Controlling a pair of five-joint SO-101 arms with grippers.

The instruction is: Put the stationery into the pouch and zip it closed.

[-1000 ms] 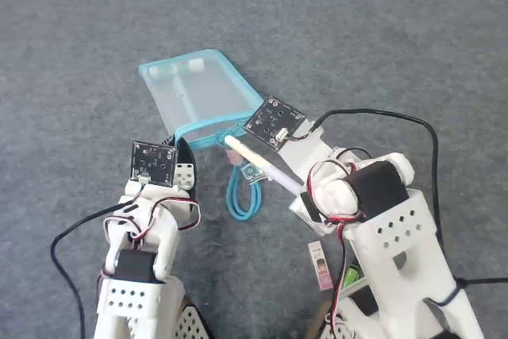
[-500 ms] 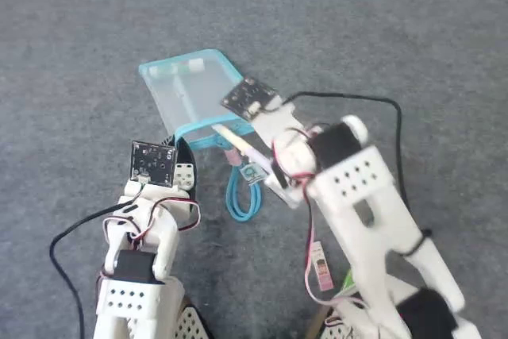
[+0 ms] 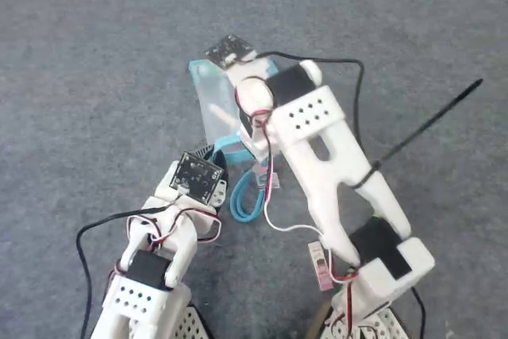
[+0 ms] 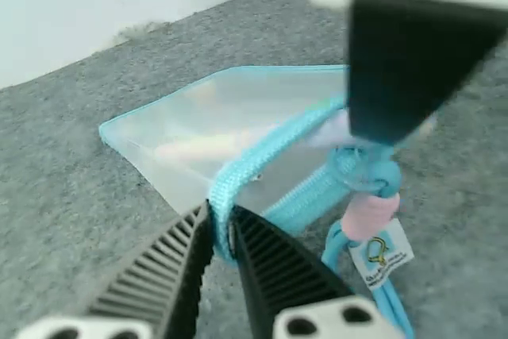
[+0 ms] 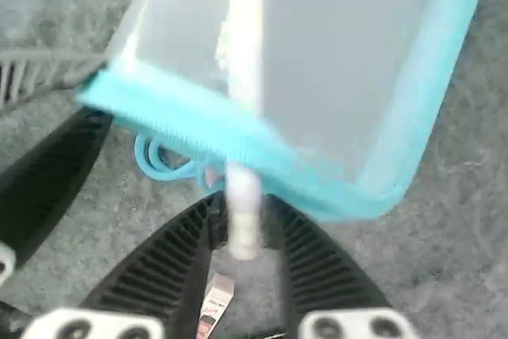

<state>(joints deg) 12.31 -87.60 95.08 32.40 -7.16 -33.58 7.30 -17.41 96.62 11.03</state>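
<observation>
My left gripper pinches the one pouch by its edge; my right gripper clamps one pen. High view adds one pink item, near.

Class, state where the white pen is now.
In the right wrist view, the pen is clamped in the right gripper's jaws, its far end inside the pouch's open mouth.

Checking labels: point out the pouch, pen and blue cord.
pouch (image 4: 238,113), left wrist view, clear side panel.
pen (image 5: 242,224), right wrist view, end outside the pouch.
blue cord (image 3: 241,216), high view, bottom of loop.
</observation>
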